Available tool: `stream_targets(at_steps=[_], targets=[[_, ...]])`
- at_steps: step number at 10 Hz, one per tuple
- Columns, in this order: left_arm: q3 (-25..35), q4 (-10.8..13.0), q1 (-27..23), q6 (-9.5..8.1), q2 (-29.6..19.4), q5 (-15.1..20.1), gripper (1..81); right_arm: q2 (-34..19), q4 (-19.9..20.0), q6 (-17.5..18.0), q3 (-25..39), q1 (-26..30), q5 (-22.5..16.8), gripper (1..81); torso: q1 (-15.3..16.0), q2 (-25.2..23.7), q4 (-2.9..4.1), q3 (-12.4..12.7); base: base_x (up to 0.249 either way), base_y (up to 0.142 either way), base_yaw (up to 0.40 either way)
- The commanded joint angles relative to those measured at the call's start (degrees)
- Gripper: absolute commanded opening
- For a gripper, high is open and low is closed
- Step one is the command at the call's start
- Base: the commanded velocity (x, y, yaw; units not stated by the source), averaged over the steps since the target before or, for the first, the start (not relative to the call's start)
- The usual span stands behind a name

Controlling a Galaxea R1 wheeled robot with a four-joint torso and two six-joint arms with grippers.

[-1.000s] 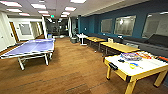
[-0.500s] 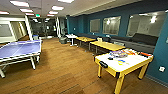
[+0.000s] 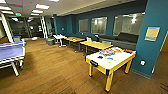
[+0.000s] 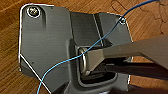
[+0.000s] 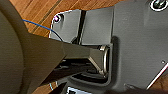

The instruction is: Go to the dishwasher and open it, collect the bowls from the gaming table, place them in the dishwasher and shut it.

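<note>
The dishwasher is out of view. In the head view a yellow-legged game table (image 3: 117, 60) with a white top stands to the right on the wood floor. Several small colourful items (image 3: 107, 52) lie on its far end; I cannot tell whether any are bowls. No green field or rods appear on it. Both wrist views look down past my own dark plate at the wood floor (image 4: 10, 50), with a thin blue wire (image 4: 75, 56) across the left wrist view.
A blue ping-pong table (image 3: 11, 51) stands at the left. Wooden tables (image 3: 96, 45) and a white table (image 3: 59, 36) line the teal wall under windows, with a dark sofa (image 3: 126, 38) behind. A teal pillar (image 3: 152, 50) rises right of the game table. Wood floor (image 3: 55, 70) stretches between.
The whole head view has shifted left, so the camera has moved: the ping-pong table slides toward the left edge and the yellow table now sits nearer the middle and smaller.
</note>
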Motion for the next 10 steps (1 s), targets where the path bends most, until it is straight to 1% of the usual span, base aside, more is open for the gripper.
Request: stream_targets(at_steps=[1, 4, 5, 9, 10], targets=[[0.49, 0.57, -2.08, 0.17, -0.48, 2.67, 81.1, 0.08, -0.72, -0.04, 0.61, 2.53, -2.65, 81.1, 0.01, 0.0, 0.0, 0.0, 0.0, 0.0, -0.335], [0.49, 0.65, -2.08, 0.17, -0.48, 2.67, 81.1, 0.08, -0.72, -0.04, 0.61, 2.44, -2.65, 81.1, 0.01, 0.0, 0.0, 0.0, 0.0, 0.0, -0.318], [0.49, 0.74, -2.07, 0.17, -0.48, 2.58, 81.1, 0.08, -0.72, -0.04, 0.61, 2.44, -2.65, 81.1, 0.01, 0.0, 0.0, 0.0, 0.0, -0.127, 0.0], [0.49, 0.83, -1.99, 0.17, -0.22, 2.5, 81.1, 0.08, -0.72, -0.04, 0.61, 2.44, -2.65, 81.1, 0.01, 0.0, 0.0, 0.0, 0.0, 0.0, 0.0], [0.49, 0.4, -2.08, 0.17, -0.22, 2.32, 81.1, 0.08, -0.72, -0.04, 0.61, 2.53, -2.65, 81.1, 0.01, 0.0, 0.0, 0.0, 0.0, 0.0, 0.0]])
